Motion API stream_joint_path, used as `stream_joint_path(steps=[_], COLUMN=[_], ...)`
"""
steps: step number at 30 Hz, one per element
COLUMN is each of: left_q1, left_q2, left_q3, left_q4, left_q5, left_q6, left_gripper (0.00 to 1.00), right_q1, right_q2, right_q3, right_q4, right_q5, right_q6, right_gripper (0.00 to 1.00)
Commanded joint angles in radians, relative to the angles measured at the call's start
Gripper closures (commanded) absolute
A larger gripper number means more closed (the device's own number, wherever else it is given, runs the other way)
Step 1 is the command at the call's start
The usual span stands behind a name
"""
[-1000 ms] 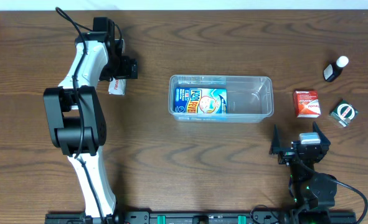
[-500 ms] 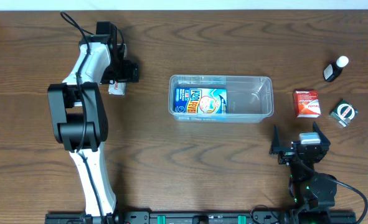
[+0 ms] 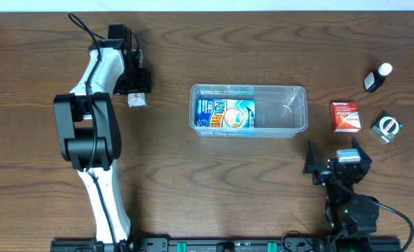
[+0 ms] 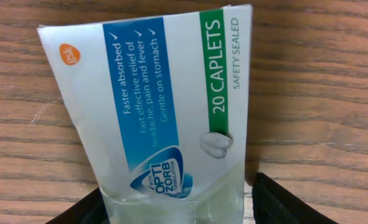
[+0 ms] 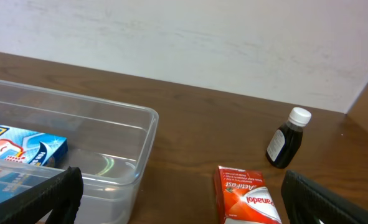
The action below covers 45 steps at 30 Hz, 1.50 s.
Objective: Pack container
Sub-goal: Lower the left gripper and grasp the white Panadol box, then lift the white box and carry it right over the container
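The left jaws stand on either side of the end, nearest the camera, of a white cardboard carton (image 4: 152, 106) with a blue panel and a green stripe, their black fingers (image 4: 283, 202) at its two long edges. A sliver of wood shows between the carton and the right-hand finger, and I cannot tell whether they press it. Only the left wrist view gives the carton's print, "20 CAPLETS" and "SAFETY SEALED", and shows it lying flat on the brown wood-grain desk (image 4: 320, 81). From overhead it is a small white patch under the jaws, at the far left, well apart from the other things. The right jaws are spread wide apart, raised above the desk at its near right. The clear plastic rectangular container (image 3: 282, 110) with rounded corners sits at the middle of the desk, its long side running left to right. A flat blue and white box (image 3: 225, 114) lies in its left half. Outside it, to the right, are a small red and white carton (image 3: 345, 116) nearest the container, a dark bottle (image 3: 377, 77) with a white cap farther back, and a dark green packet (image 3: 387, 127) with a round white mark, which the overhead view alone shows. The right wrist view shows the bottle standing upright and a pale wall (image 5: 171, 37) behind the desk.
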Motion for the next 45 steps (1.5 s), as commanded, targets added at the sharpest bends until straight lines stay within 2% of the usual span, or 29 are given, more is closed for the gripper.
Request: stream_joint_path(steps=[1,7,15,26,33,39,45], left_q1=[0.002,0.002,0.002,0.002,0.002,-0.021,-0.106], left_q2=[-0.002,-0.023,-0.028,-0.035,-0.106,-0.224,-0.362], left_q3=[-0.008,-0.008,-0.007,-0.006,-0.006,-0.006,-0.006], left_q4=[-0.003,0.003,0.009,0.014,0.025,0.017,-0.030], left_q5=[0.011,-0.066,-0.069,-0.069,-0.069,-0.064,-0.011], left_q6=[0.000,0.046,0.053,0.076,0.096,0.187,0.313], left_gripper=[0.37,0.44,0.44,0.50,0.51,0.51,0.50], right_q1=[-0.008,-0.008,-0.008,-0.008,-0.008,-0.008,-0.008], right_q2=[-0.005,-0.005,-0.005,-0.005,-0.005,-0.005,-0.005], right_q3=[-0.002,-0.002,-0.002,-0.002,-0.002,-0.002,-0.002], right_q4=[-0.003,-0.003,-0.003,-0.004,-0.003,-0.003,-0.003], right_q5=[0.000,0.000,0.000,0.000,0.000,0.000,0.000], right_q6=[-0.004,-0.004,-0.004,-0.004,-0.004,-0.004,-0.004], right_gripper=[0.01,0.01,0.01,0.01,0.01,0.01,0.01])
